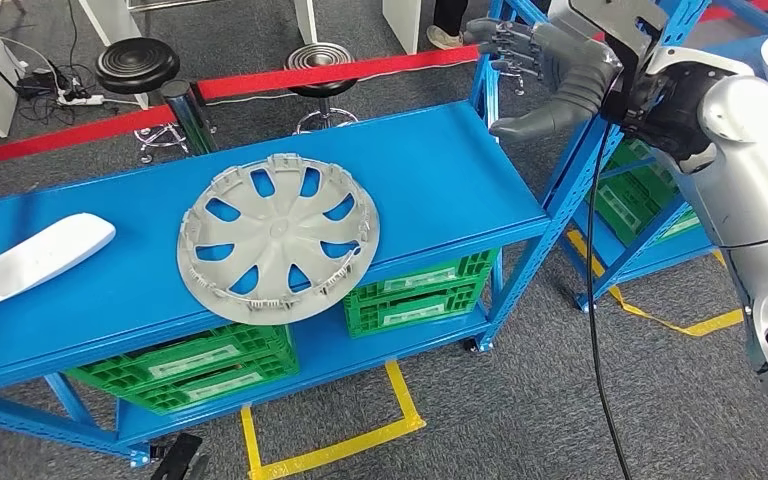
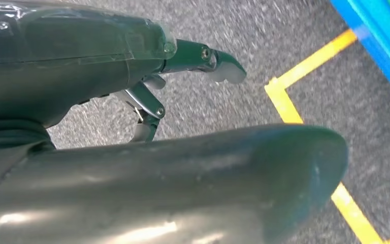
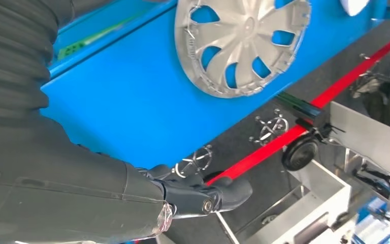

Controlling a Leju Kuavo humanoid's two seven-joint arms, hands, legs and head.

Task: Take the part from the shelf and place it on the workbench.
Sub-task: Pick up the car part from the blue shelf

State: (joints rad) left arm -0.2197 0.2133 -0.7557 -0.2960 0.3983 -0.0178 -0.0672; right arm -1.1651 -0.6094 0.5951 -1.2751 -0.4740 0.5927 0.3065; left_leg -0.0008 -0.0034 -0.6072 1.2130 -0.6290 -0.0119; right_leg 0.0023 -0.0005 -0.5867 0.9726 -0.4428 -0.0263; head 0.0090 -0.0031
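I am seeing my left robot hand [image 2: 147,96] hanging over grey floor [image 2: 284,46] with yellow tape lines [image 2: 289,109] on it, its fingers apart and gripping nothing. Taking the blue shelf [image 1: 430,170] as my landmark, green crates [image 1: 415,290] are sitting on its lower level, under its top surface. The part, a silver wheel cover [image 1: 278,236], is lying flat on that top surface, near its middle and close to its front edge, inner side up. A white curved panel [image 1: 30,258] is resting toward the shelf's left end, well apart from the wheel cover. My right robot hand [image 1: 535,80] is hovering beyond the shelf's right end, above the corner post, fingers spread and empty, not touching the wheel cover. Behind the shelf, a red barrier tape [image 1: 260,82] is running past two black stools [image 1: 138,65].
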